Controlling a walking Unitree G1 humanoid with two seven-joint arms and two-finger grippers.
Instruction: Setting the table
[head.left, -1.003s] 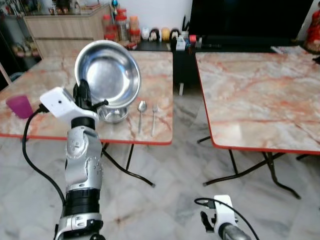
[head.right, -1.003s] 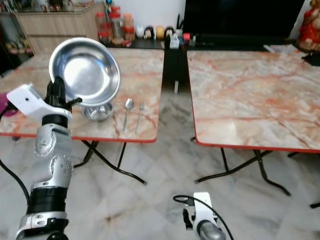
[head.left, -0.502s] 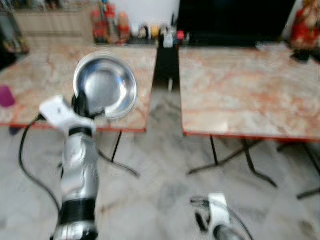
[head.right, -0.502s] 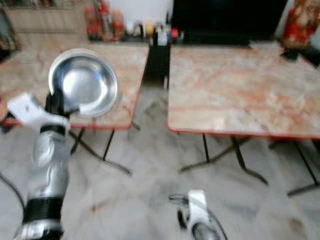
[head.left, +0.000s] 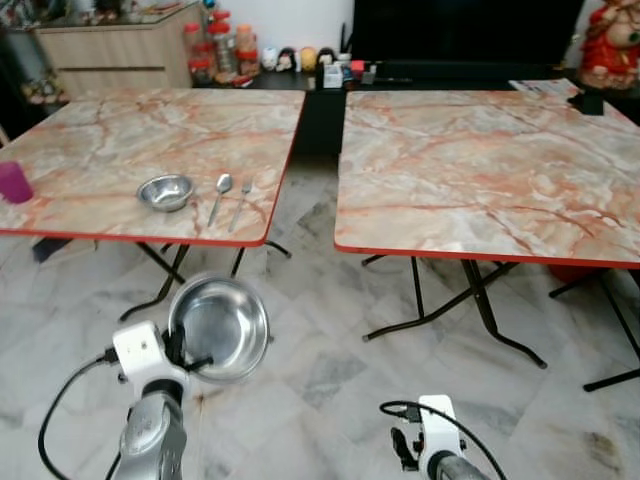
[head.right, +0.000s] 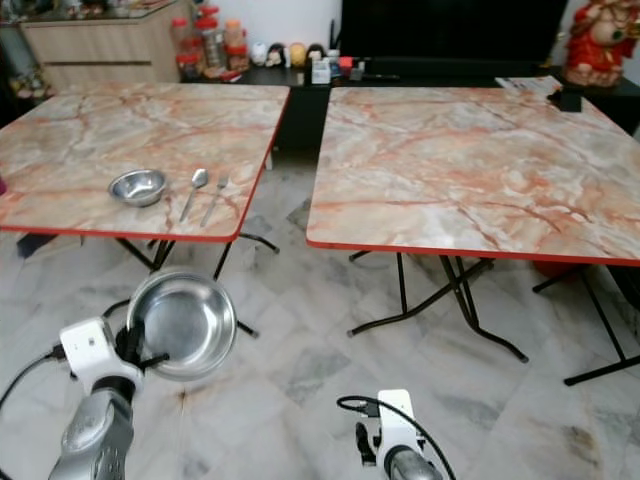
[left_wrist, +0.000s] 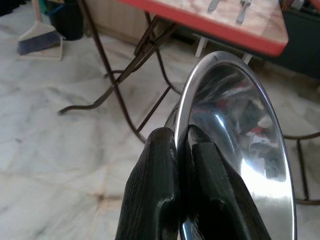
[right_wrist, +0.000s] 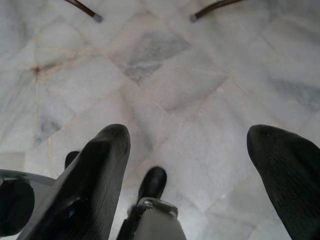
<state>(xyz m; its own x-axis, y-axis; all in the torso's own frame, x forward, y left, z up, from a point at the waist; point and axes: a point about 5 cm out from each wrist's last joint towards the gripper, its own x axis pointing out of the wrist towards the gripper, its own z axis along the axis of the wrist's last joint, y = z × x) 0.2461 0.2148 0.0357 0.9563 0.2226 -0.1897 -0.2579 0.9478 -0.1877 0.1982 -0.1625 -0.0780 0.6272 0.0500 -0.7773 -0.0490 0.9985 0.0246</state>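
Note:
My left gripper (head.left: 182, 352) is shut on the rim of a shiny steel dish (head.left: 220, 328), held tilted on edge at about table-top height over the marble floor, short of the left table (head.left: 100, 140). In the left wrist view the two black fingers (left_wrist: 160, 170) pinch the dish's rim (left_wrist: 200, 85). On that table near its front edge lie a small steel bowl (head.left: 165, 191), a spoon (head.left: 220, 193) and a fork (head.left: 240, 200). A purple cup (head.left: 14, 182) stands at its left edge. My right gripper (right_wrist: 187, 135) hangs open above the floor.
A second marble table (head.left: 480, 160) with folding black legs stands to the right, a gap of floor between the two. Behind are a wooden cabinet (head.left: 110, 60), jars (head.left: 215, 50), a dark screen (head.left: 460, 30) and a red figure (head.left: 610, 40). A broom (left_wrist: 40, 37) rests near the left table's legs.
The whole view has shifted: both tables now sit farther off. The dish and my left arm have dropped from in front of the table to about table-top height over the floor.

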